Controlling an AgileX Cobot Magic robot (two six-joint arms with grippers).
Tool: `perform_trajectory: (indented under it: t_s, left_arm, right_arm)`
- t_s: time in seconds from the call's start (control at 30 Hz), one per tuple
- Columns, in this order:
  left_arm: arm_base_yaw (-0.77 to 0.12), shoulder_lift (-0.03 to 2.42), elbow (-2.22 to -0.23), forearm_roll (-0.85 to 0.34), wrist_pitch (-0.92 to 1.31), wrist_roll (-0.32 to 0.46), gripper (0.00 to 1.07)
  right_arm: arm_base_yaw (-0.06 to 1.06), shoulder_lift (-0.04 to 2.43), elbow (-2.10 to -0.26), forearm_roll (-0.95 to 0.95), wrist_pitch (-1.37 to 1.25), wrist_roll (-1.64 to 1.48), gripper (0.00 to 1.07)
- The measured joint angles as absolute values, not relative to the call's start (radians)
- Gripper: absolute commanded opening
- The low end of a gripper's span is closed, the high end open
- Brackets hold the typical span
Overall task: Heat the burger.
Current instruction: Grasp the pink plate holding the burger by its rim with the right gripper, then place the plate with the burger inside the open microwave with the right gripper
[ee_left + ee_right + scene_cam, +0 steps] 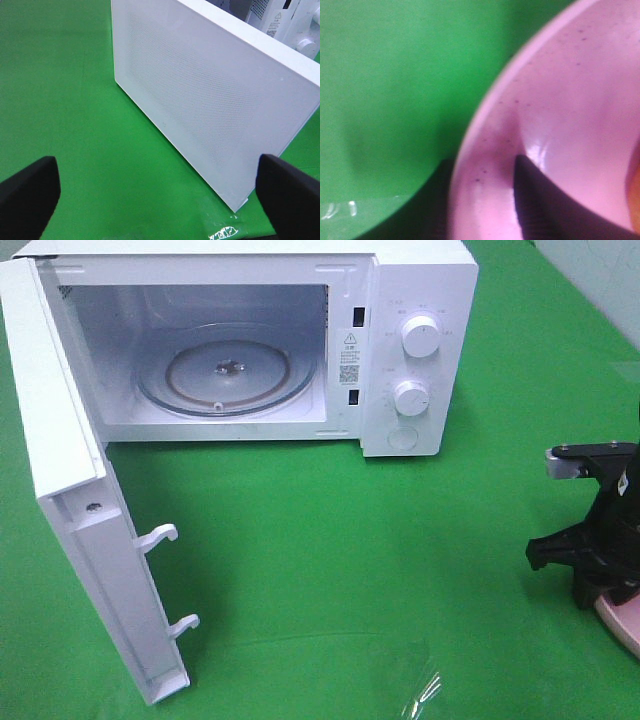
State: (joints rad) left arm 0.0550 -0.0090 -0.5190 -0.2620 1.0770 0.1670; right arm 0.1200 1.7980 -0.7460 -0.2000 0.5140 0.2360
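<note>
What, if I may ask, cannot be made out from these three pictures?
- Burger: absent from the exterior high view; the right wrist view shows only an orange sliver at its edge.
- Pink plate: cut off by the exterior view's right edge.
- Right gripper: blur in the right wrist view hides whether it clamps the plate rim.
- Microwave dial labels: too small in the exterior view.
</note>
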Motion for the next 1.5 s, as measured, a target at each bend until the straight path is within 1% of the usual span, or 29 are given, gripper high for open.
perform_trajectory:
  t_s: [0.03, 0.07, 0.1, 0.47, 0.77, 1.0, 1.07, 1.3, 1.43, 1.47, 1.5]
  left_arm:
    - [0.055, -0.009, -0.519, -0.262, 1.077, 0.167, 0.99]
    - [0.055, -0.009, -0.519, -0.262, 1.077, 0.167, 0.99]
    - [0.055, -0.009, -0.519, -0.262, 1.077, 0.167, 0.99]
    - [0.055, -0.009, -0.519, -0.262, 1.077, 0.167, 0.99]
    - [0.055, -0.009, -0.519, -0.262, 1.077, 0.167, 0.99]
    - [0.055, -0.009, -0.519, -0.262, 1.077, 0.167, 0.99]
    - [0.055, -0.009, -0.519, -0.262, 1.077, 0.167, 0.99]
    - [0.055, -0.009, -0.519, -0.262, 1.077, 0.167, 0.99]
    - [0.055, -0.009, -0.519, -0.262, 1.077, 0.167, 0.99]
    - [0.055, -0.009, -0.519, -0.262, 1.077, 0.167, 0.99]
    - [0.055, -0.009, -0.519, -0.262, 1.077, 0.167, 0.99]
  right_arm:
    - [0.122, 1.795, -0.747, -0.183, 0.514, 0.236, 0.08]
    - [0.122, 1.795, -0.747, -0.183, 0.514, 0.236, 0.08]
    - [0.122, 1.79, -0.747, -0.173, 0.513, 0.236, 0.0]
    - [0.134, 1.789, -0.749, -0.182, 0.524, 0.254, 0.0]
    - [0.227, 1.77, -0.746, -0.348, 0.625, 0.44, 0.0]
    - [0.262, 1.747, -0.736, -0.403, 0.658, 0.492, 0.0]
    - [0.299, 1.731, -0.71, -0.452, 0.669, 0.542, 0.0]
    - [0.355, 1.679, -0.669, -0.498, 0.695, 0.618, 0.0]
    - [0.416, 1.628, -0.651, -0.545, 0.75, 0.659, 0.0]
    - [0.416, 1.628, -0.651, -0.545, 0.75, 0.659, 0.0]
    - [0.442, 1.609, -0.645, -0.563, 0.77, 0.665, 0.0]
